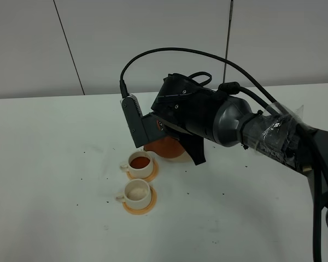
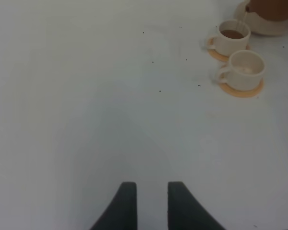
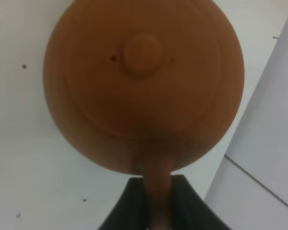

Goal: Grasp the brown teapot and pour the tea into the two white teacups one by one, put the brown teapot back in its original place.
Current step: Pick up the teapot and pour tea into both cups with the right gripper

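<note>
My right gripper (image 3: 156, 201) is shut on the loop handle of the brown teapot (image 3: 144, 81), whose knobbed lid faces the right wrist camera. In the exterior high view the right arm reaches over the middle and hides most of the teapot (image 1: 165, 148), which sits just behind the far teacup (image 1: 140, 162). That cup holds brown tea. The near teacup (image 1: 136, 191) looks pale inside. Both show in the left wrist view, the far cup (image 2: 233, 36) and the near cup (image 2: 247, 69), with the teapot (image 2: 273, 7) over a cream disc (image 2: 271, 28). My left gripper (image 2: 152, 203) stands open and empty, far from them.
Each cup stands on an orange coaster (image 1: 147, 207). Small dark specks dot the white table (image 1: 54, 164). The right arm's black cables (image 1: 208, 57) loop above the wrist. A grey wall stands behind the table.
</note>
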Robot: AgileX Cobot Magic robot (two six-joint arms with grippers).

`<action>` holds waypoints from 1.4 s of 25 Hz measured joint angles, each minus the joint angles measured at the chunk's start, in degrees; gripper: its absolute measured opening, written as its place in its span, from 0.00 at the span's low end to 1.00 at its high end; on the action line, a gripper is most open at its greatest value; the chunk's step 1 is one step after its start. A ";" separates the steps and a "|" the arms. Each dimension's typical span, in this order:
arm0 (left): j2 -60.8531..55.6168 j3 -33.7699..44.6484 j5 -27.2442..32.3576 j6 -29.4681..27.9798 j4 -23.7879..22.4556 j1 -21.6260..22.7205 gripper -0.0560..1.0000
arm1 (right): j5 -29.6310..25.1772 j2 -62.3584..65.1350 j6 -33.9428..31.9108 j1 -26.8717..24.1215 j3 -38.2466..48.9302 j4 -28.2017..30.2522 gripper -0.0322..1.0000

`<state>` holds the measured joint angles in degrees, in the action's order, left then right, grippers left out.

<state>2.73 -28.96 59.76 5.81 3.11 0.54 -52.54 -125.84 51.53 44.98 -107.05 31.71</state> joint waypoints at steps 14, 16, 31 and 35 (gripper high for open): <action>0.00 0.00 0.00 0.00 0.00 0.00 0.27 | -0.02 0.00 -0.04 -0.36 0.00 -5.14 0.12; 0.00 0.00 0.00 0.00 0.00 0.00 0.27 | -0.07 0.00 0.52 -0.85 0.00 -7.07 0.12; 0.00 0.00 0.00 0.00 0.00 0.00 0.27 | -6.18 4.16 4.79 -7.32 -1.31 -23.71 0.12; 0.00 0.00 0.00 0.00 0.00 0.00 0.27 | -11.70 4.21 5.70 -9.85 -2.54 -30.50 0.12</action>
<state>2.73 -28.96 59.76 5.81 3.11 0.54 -64.24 -121.63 57.23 35.13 -109.59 1.21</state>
